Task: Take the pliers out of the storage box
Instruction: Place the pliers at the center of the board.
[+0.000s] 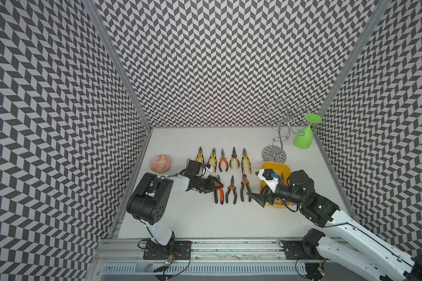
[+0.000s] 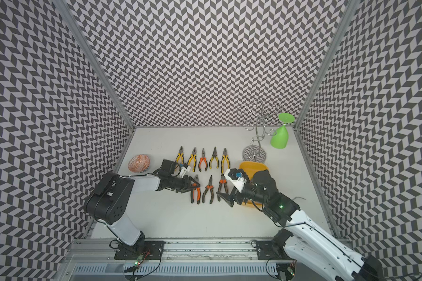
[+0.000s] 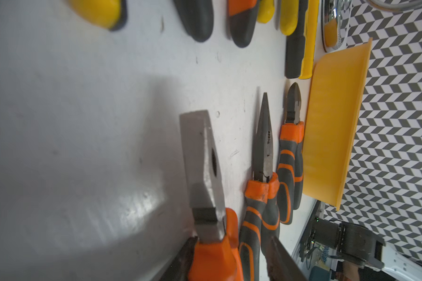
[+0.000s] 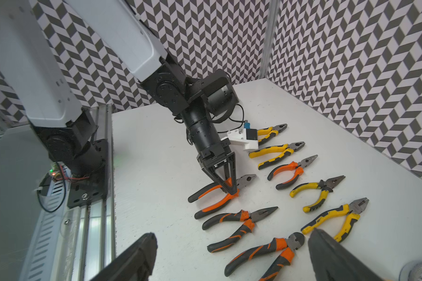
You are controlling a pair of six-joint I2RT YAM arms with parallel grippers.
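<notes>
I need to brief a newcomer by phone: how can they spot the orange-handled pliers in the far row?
On the white table, two rows of pliers lie beside the yellow storage box. In the far row of five, the orange-handled pliers lie in the middle, the only orange-and-black pair among four yellow-handled neighbours.

Arms (image 1: pixel 160 231) wht shells, blk joints, green LED (image 1: pixel 320 207); L pincer (image 4: pixel 232 192) blk, triangular.

pliers (image 1: pixel 232 187) in 2 rows beside yellow box (image 1: pixel 277 166)
</notes>
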